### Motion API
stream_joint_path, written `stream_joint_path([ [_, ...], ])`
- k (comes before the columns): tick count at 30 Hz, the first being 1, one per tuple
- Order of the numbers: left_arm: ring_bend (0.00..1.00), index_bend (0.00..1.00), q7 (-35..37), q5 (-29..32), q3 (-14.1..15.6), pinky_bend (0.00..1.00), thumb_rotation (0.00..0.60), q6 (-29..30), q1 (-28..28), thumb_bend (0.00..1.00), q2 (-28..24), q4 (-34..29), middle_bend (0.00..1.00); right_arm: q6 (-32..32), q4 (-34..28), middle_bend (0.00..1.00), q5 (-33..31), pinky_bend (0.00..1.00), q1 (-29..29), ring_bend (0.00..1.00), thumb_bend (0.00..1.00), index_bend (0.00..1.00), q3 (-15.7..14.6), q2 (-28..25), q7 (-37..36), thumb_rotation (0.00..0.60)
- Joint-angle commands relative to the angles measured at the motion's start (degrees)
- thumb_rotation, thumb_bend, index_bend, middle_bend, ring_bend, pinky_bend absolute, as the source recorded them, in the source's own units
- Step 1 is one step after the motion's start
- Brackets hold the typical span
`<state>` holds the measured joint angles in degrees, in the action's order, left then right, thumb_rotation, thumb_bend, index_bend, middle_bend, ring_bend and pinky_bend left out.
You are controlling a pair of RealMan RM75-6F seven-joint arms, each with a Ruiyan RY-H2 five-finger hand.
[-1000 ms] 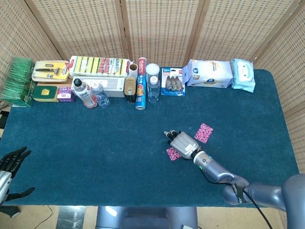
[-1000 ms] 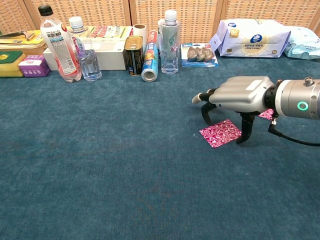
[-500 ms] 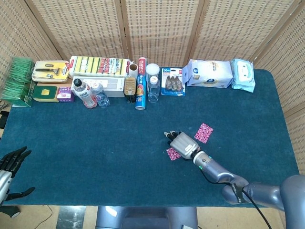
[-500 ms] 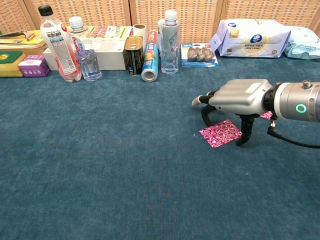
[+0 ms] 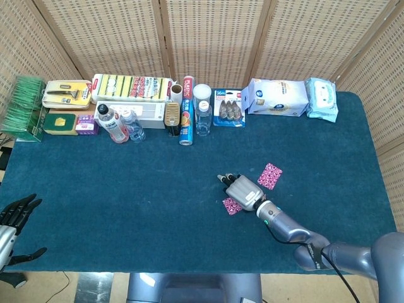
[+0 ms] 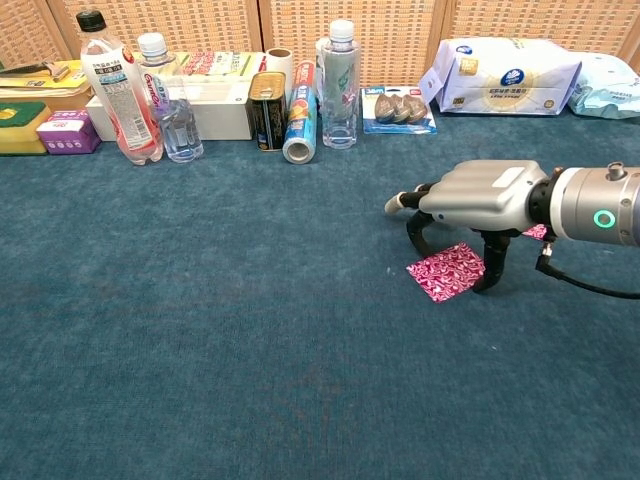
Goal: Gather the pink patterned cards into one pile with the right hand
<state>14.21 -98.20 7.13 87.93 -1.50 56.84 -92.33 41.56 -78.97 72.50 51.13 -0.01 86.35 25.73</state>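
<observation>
The near pink card (image 6: 446,271) has slid a little to the right since a second ago, and its left edge now sits closer under my right hand (image 6: 472,194); in the head view the same card (image 5: 231,206) shows less of itself beside my palm than it did. My right hand has barely shifted, palm down over the card, fingers curled downward with tips on the blue cloth or the card's edge, thumb planted at the card's right side. I cannot tell whether the card is actually pinched or only dragged beneath the fingertips. The second pink card (image 5: 269,176) lies flat where it was, up and to the right of my hand, apart from the first; in the chest view only a sliver of it (image 6: 535,232) shows behind my wrist. My left hand (image 5: 14,213) hangs off the table's near left corner, fingers spread, holding nothing, unchanged. The row of bottles (image 6: 120,88) and the wipes packs (image 5: 278,96) along the far edge has not moved.
</observation>
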Motion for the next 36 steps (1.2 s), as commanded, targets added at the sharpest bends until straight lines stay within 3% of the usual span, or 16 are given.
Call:
stream_joint_path([
  [1,0.00,0.00,0.0,0.0,0.0,0.05,0.600,0.0,0.0,0.03,0.0,0.0,0.00,0.1,0.2,0.07,0.2,0.37,-0.1,0.14,0.07,0.43,0.0,0.2,-0.2,0.600],
  [25,0.00,0.00,0.1,-0.3,0.1,0.05,0.600,0.3,0.1,0.03,0.0,0.2,0.00,1.9,-5.8,0.07,-0.6,0.37,-0.3,0.14,0.08,0.44,1.1,-4.1,3.8,0.600],
  [36,0.00,0.00,-1.5,0.3,0.0,0.05,0.600,-1.1,-0.3,0.03,0.4,-0.4,0.00,-0.2,-2.6,0.08,0.4,0.37,1.5,0.14,0.08,0.44,1.2,-6.9,4.5,0.600],
])
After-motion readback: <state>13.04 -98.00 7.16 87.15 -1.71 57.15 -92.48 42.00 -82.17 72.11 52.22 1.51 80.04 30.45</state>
